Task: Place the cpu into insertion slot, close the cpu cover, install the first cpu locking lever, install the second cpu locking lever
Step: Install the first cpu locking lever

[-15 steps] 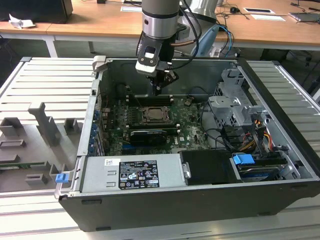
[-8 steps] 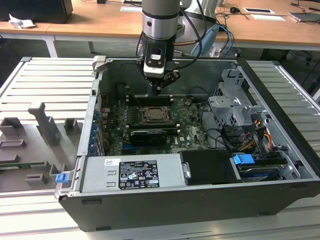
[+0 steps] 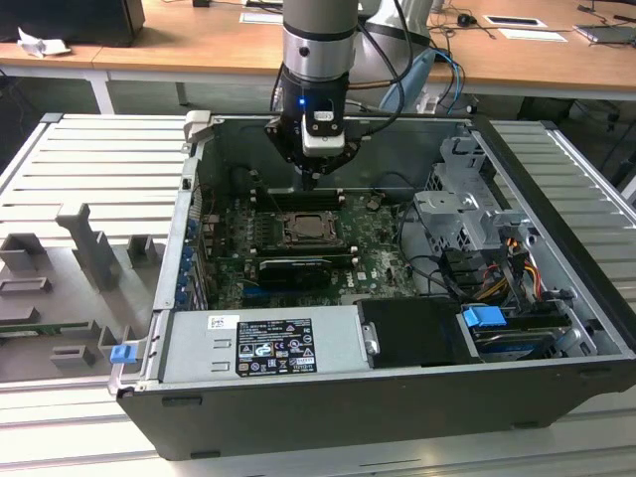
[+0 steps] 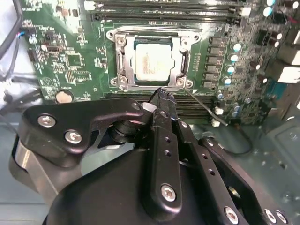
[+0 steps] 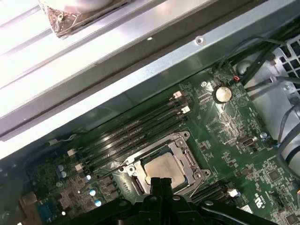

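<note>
- evidently the cpu (image 4: 151, 63) already lies flat in the insertion slot (image 3: 308, 231), which in the exterior view sits at about twelve o'clock from the grey power supply (image 3: 263, 343).
- the cpu cover (image 4: 123, 63) looks folded down around it, its cut-out framing the pale face (whether it is fully seated i cannot tell).
- the gripper (image 4: 161, 93) hangs just above the socket's edge, at twelve o'clock from it in the exterior view, its fingers pressed together with nothing between them.
- a thin wire locking lever (image 4: 206, 107) stands out from the socket corner nearest the fingertips, close to them but apart, so i judge the first lever to be the step in hand.
- doing it well means pressing the closed tip on the bare wire alone, not on the cover or the green motherboard (image 4: 70, 61).
- steady, slow pressure suits it, since a springy wire could slip off so narrow a tip and strike the memory slots (image 5: 136, 129) beside the socket.
</note>
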`<state>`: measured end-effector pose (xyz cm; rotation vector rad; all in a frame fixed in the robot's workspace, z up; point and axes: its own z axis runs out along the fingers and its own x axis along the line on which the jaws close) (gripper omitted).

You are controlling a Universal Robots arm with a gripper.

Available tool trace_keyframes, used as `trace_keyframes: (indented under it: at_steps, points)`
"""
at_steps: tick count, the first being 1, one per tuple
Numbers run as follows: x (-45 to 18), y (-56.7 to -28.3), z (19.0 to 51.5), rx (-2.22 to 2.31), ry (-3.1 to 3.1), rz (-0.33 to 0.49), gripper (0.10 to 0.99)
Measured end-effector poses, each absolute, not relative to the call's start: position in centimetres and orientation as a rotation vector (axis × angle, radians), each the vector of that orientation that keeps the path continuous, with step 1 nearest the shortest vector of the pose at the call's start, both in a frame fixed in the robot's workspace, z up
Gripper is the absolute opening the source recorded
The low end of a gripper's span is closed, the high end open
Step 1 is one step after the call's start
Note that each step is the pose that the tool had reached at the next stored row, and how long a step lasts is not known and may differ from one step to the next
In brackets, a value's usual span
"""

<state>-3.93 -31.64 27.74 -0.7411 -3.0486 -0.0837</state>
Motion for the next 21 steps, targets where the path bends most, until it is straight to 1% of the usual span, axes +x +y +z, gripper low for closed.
trace_keyframes:
  at_steps: [21]
  points:
    - [-3.96,-31.65,27.69,-0.127,-3.125,-0.081,0.106]
